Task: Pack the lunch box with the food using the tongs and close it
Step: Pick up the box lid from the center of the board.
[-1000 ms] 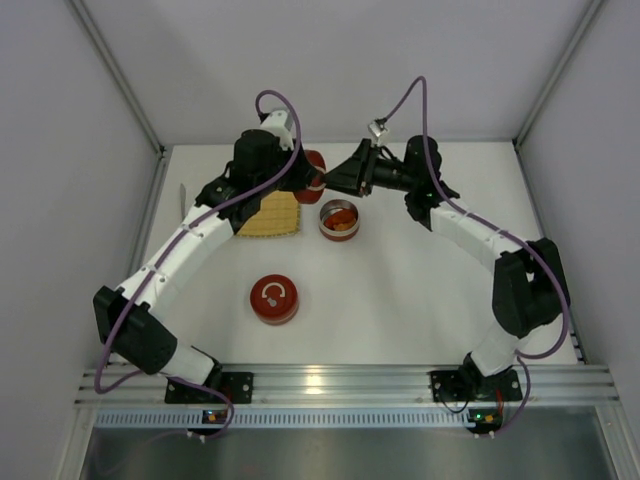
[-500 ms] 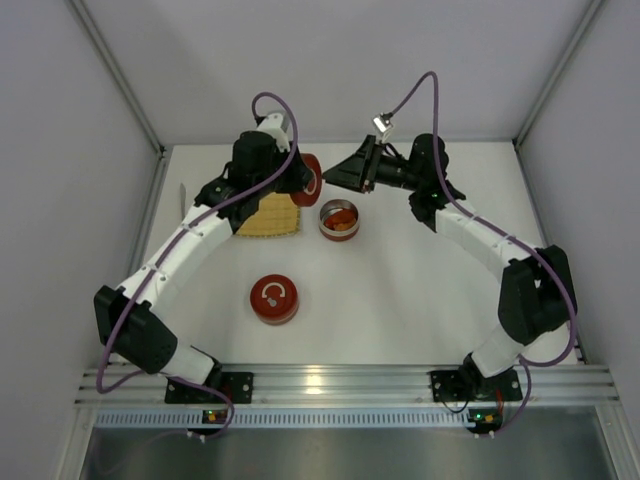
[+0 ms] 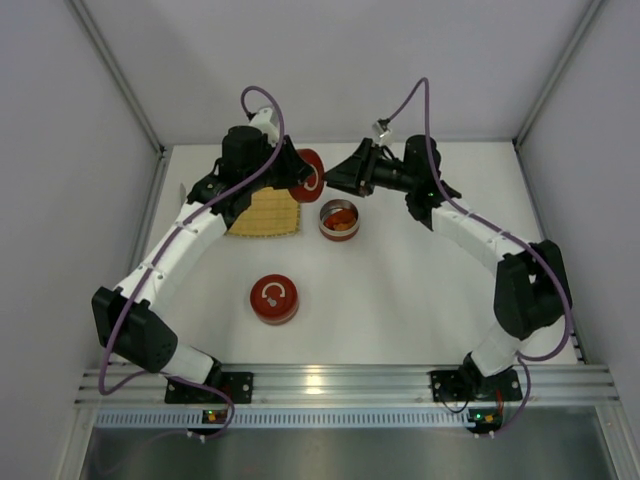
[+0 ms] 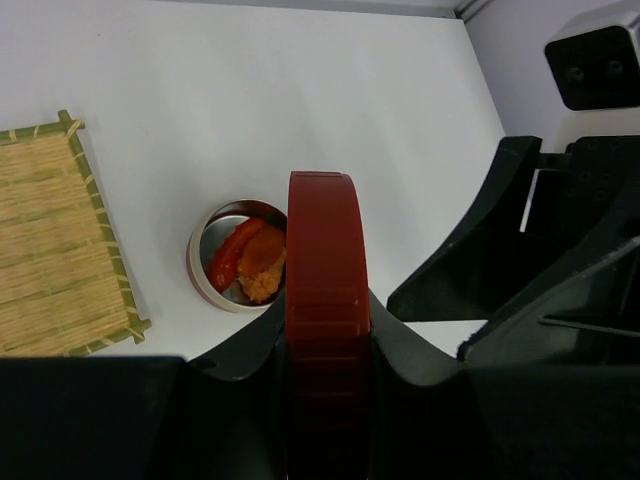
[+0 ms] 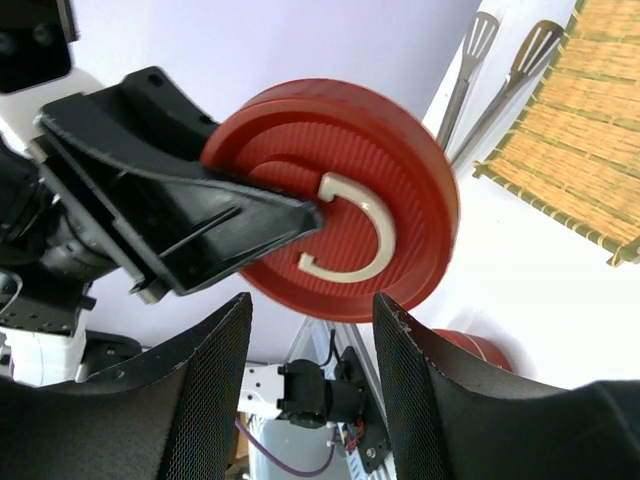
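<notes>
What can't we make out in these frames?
- Container contents: left wrist view, the held red lid covers its right side; top view too small to count pieces.
- Tongs: right wrist view, joined end hidden behind the lid.
- Mat: top view, left arm covers its far-left corner.
- Right gripper: whether it touches the lid, unclear in both views.

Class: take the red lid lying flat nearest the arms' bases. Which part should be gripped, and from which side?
Probably the rim of the flat red lid, jaws coming straight down and closing across its width. It lies face up, touching nothing else, so only its round edge offers opposed sides; its white C mark looks too low to pinch.
</notes>
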